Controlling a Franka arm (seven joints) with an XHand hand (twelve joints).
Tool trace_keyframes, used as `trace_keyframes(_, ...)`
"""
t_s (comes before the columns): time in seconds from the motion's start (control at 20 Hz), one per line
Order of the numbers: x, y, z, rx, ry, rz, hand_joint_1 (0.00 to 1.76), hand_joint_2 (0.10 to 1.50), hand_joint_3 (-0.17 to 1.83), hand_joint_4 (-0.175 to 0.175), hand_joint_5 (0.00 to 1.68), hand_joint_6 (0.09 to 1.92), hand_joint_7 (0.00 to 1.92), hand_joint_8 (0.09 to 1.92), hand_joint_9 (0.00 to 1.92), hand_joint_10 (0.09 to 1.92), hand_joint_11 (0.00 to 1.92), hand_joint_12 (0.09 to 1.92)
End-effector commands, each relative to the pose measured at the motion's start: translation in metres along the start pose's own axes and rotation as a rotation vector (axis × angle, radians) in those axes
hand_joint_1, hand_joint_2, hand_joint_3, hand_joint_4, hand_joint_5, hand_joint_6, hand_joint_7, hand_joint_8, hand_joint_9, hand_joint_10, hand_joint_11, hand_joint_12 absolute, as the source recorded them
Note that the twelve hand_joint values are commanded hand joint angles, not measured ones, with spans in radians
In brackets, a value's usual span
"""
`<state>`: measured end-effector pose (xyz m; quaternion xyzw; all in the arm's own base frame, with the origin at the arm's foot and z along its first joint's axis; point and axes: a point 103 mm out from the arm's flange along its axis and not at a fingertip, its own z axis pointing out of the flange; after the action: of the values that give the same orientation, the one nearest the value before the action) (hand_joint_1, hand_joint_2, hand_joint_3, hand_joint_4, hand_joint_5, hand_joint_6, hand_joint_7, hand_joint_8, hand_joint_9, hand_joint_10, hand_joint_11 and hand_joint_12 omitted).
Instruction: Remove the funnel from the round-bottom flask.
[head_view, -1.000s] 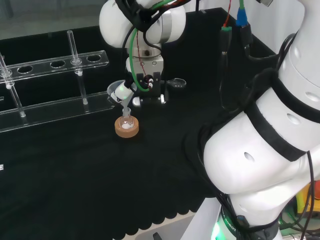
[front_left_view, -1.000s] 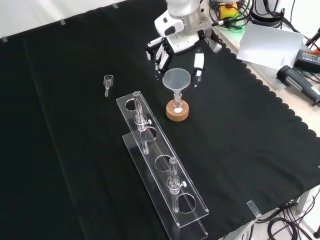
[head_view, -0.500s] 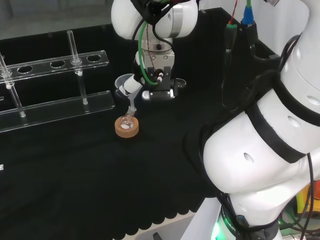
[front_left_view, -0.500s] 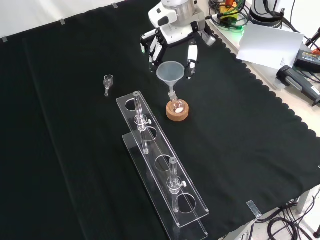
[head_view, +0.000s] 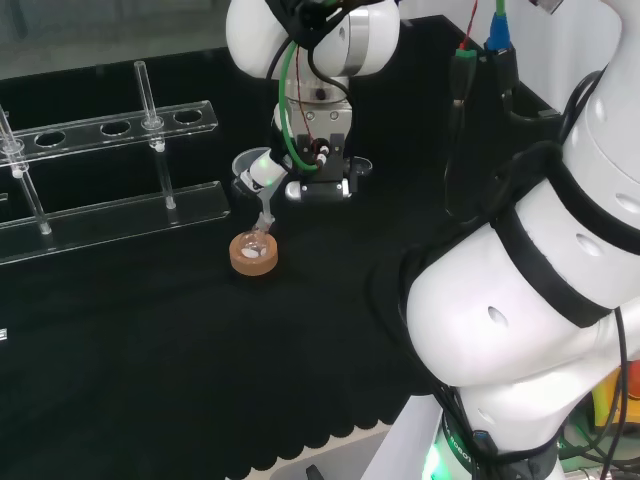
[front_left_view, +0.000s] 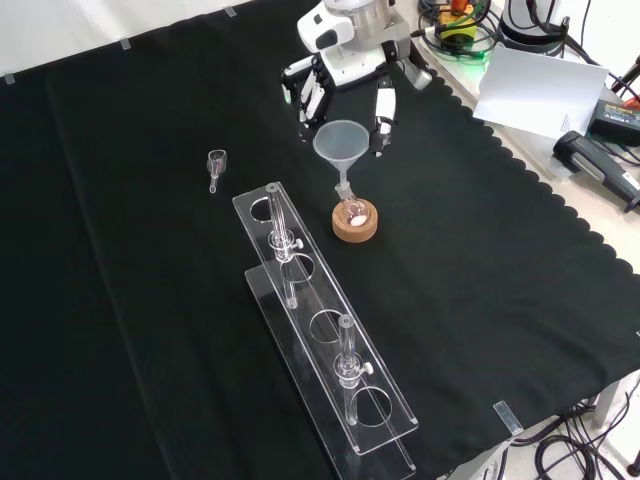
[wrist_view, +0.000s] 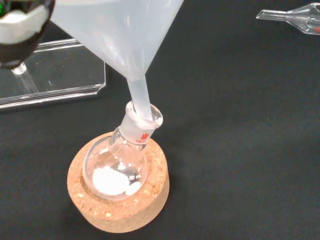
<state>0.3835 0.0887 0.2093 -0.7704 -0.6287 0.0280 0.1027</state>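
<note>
A clear plastic funnel (front_left_view: 341, 143) leans over a small round-bottom flask (front_left_view: 351, 211) that sits in a cork ring (front_left_view: 356, 228). The hand (front_left_view: 342, 80) comes in from the top of the front view, its fingers and thumb curled round the funnel's rim. In the wrist view the funnel's stem (wrist_view: 140, 101) is still inside the flask's neck, and the flask (wrist_view: 118, 167) tilts in its cork ring (wrist_view: 120, 202). White powder (wrist_view: 109, 180) lies at the flask's bottom. In the head view the funnel (head_view: 251, 166) is left of the hand (head_view: 316, 182), above the flask (head_view: 253, 245).
A long clear rack (front_left_view: 330, 345) holding two glass tubes stands in front of the cork ring in the front view; its base (wrist_view: 55, 75) is in front of the flask. A small glass piece (front_left_view: 215, 165) lies left of the hand. Papers and cables lie beyond the cloth's scalloped right edge.
The hand has risen and moved left in the front view, taking the funnel with it. The funnel's bowl now leans and the flask tilts. Little has moved in the last half second.
</note>
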Motion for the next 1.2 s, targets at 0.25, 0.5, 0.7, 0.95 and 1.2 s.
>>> trace_keyframes(0.25,0.0087,-0.0048,0.0020,-0.008,0.012,0.010,0.85,0.51,0.51,0.102,0.87,0.12,1.21,0.09,0.83,0.30,0.00,1.35)
trace_keyframes(0.5,0.0097,-0.0052,0.0007,-0.018,0.026,0.012,0.85,0.51,0.52,0.097,0.86,0.13,1.21,0.09,0.83,0.29,0.00,1.37)
trace_keyframes(0.7,0.0097,-0.0048,-0.0018,-0.030,0.040,0.020,0.85,0.51,0.52,0.095,0.85,0.13,1.20,0.09,0.83,0.29,0.00,1.37)
trace_keyframes(0.95,0.0107,-0.0050,-0.0022,-0.023,0.070,0.008,0.85,0.51,0.52,0.092,0.85,0.13,1.20,0.09,0.83,0.29,0.00,1.37)
trace_keyframes(1.2,0.0054,-0.0055,-0.0016,-0.013,0.114,0.011,0.85,0.51,0.52,0.089,0.84,0.12,1.20,0.09,0.84,0.29,0.00,1.37)
